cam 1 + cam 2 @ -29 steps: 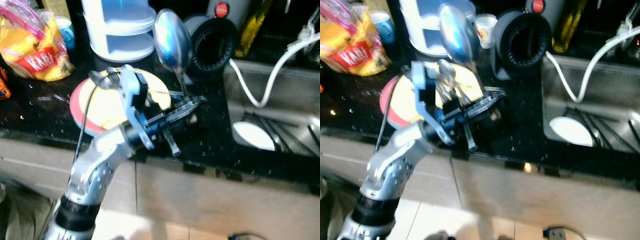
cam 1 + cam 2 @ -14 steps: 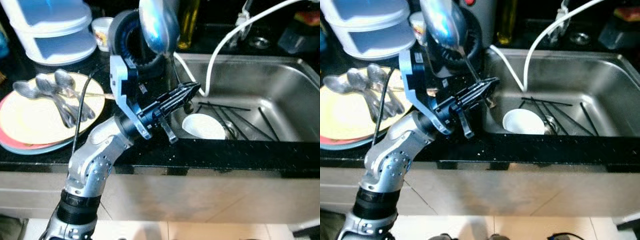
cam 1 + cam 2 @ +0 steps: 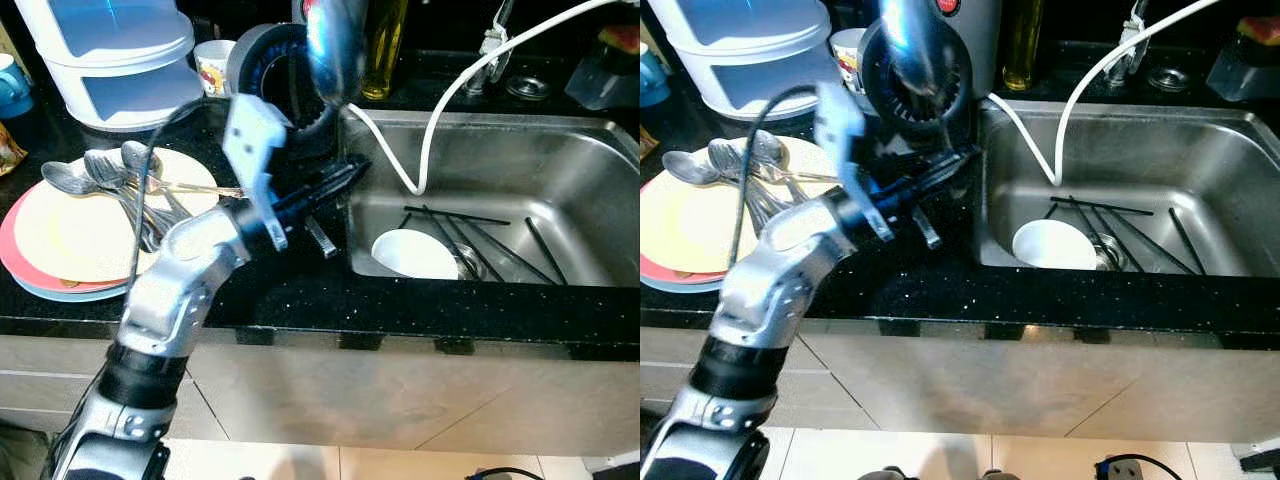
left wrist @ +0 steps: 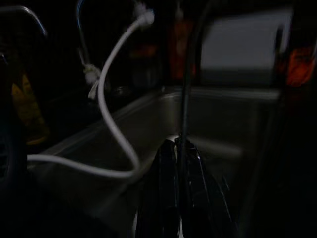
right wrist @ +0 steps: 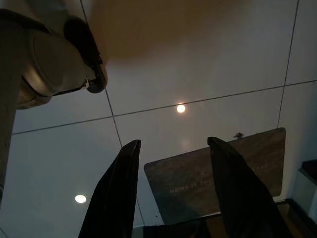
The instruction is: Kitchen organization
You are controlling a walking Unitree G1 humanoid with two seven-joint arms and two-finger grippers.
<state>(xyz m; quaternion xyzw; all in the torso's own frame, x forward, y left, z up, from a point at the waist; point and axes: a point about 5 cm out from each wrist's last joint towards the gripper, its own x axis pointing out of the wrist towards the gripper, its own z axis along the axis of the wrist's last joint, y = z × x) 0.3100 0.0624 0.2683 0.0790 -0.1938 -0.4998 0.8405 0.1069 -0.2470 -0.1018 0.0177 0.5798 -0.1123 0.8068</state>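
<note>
With its fingers pressed on the large spoon's (image 3: 335,45) handle, apparently, the left gripper (image 3: 345,178) holds it upright beside the sink (image 3: 590,160), which lies rightward; the right gripper (image 5: 173,188) hangs spread.

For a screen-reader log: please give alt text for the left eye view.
The left gripper holds a large spoon upright at the sink's left edge, where a white bowl lies. More spoons rest on stacked plates.
</note>
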